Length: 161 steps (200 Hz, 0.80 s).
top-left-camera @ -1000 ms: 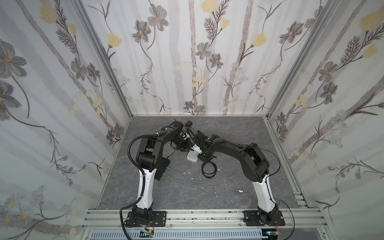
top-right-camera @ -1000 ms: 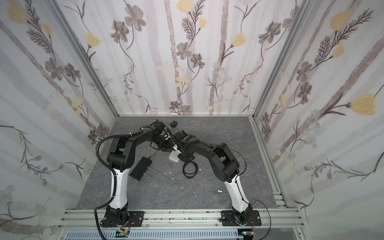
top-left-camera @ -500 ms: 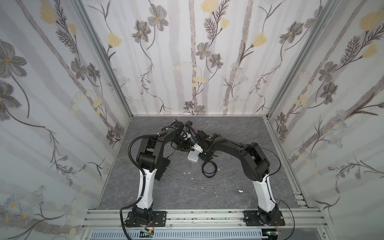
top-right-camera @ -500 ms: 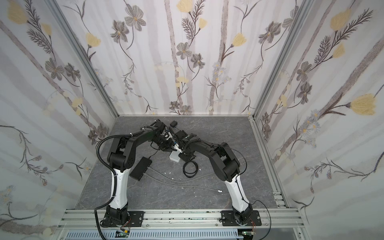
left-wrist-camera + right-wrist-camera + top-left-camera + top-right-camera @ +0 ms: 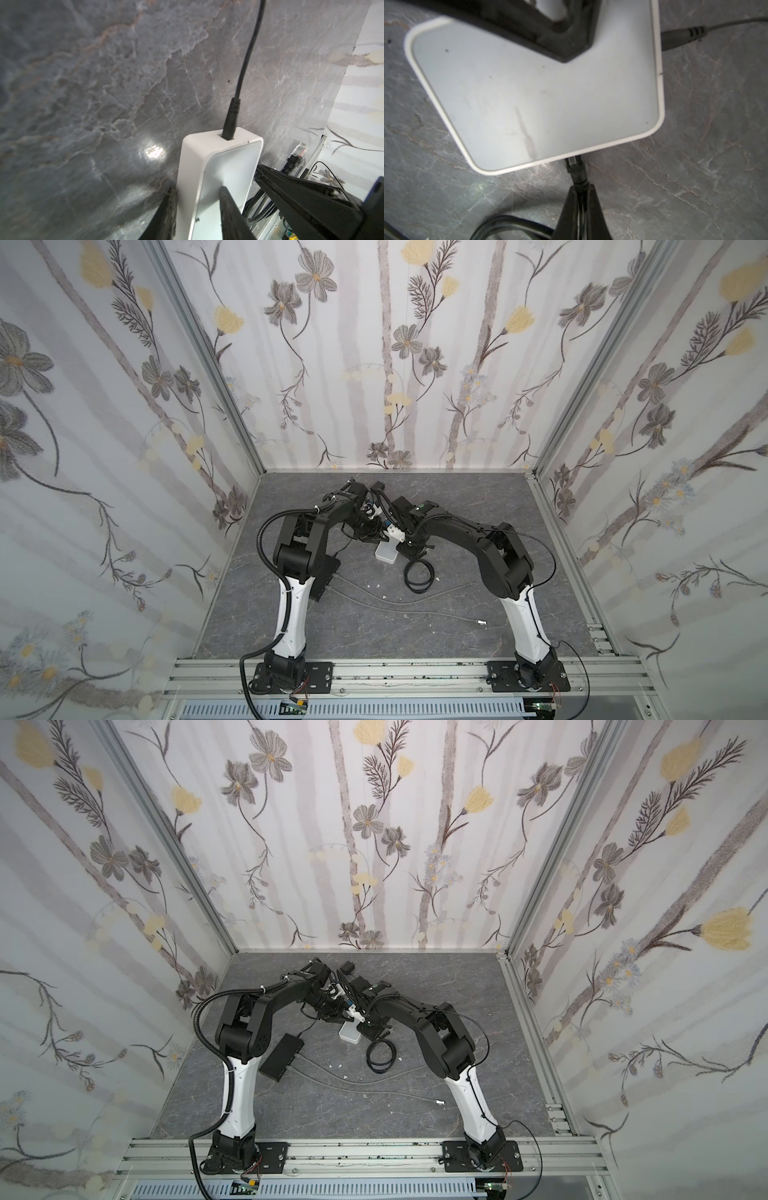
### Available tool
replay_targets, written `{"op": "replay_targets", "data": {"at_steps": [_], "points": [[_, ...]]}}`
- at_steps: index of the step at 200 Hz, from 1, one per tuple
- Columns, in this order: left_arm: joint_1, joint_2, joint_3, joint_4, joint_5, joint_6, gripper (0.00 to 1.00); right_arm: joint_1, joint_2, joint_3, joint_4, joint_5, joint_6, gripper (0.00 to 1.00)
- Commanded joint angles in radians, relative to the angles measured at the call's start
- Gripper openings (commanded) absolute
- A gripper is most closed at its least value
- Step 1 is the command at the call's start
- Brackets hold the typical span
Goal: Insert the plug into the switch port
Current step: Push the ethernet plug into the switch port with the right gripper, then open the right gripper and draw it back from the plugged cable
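The white switch [image 5: 385, 559] [image 5: 349, 1034] lies mid-table on the grey marble top. My left gripper [image 5: 197, 188] [image 5: 373, 532] is shut on the switch [image 5: 226, 164] across its thickness, with one finger on the broad face and one on the underside. My right gripper [image 5: 581, 187] [image 5: 409, 545] is shut on the black cable just behind the plug [image 5: 574, 166]. The plug's clear tip meets the long edge of the switch [image 5: 539, 99] and is hidden under the rim, so its depth in the port does not show. A black power lead [image 5: 232, 116] is plugged into a short end.
The plug's black cable lies coiled [image 5: 419, 577] in front of the switch. A thin grey cable [image 5: 415, 611] with a metal end [image 5: 482, 621] runs across the near table. A black box [image 5: 282, 1057] sits by the left arm. Another clear-tipped plug [image 5: 300, 149] shows beyond the switch.
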Motion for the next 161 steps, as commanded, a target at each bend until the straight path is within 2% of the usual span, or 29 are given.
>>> {"op": "replay_targets", "data": {"at_steps": [1,39,72,111,120,137,161], "points": [[-0.035,0.026,-0.018,-0.091,-0.029,0.002,0.33,0.008,-0.004,0.022,0.47,-0.166,-0.009,0.0],[-0.035,0.017,-0.014,-0.085,-0.024,-0.01,0.32,0.002,-0.076,-0.106,0.478,-0.052,-0.051,0.0],[-0.035,0.008,-0.015,-0.073,-0.024,-0.024,0.33,0.003,-0.105,-0.196,0.469,0.067,-0.16,0.03],[-0.034,-0.002,-0.018,-0.047,-0.035,-0.062,0.33,-0.002,-0.114,-0.224,0.458,0.166,-0.207,0.04],[-0.033,-0.004,-0.018,-0.045,-0.037,-0.067,0.32,-0.004,-0.123,-0.231,0.455,0.172,-0.206,0.11],[-0.03,-0.007,-0.016,-0.046,-0.044,-0.068,0.33,-0.009,-0.163,-0.271,0.468,0.168,-0.202,0.39],[-0.024,-0.012,-0.013,-0.045,-0.051,-0.065,0.35,-0.015,-0.241,-0.362,0.5,0.143,-0.183,0.45]]}}
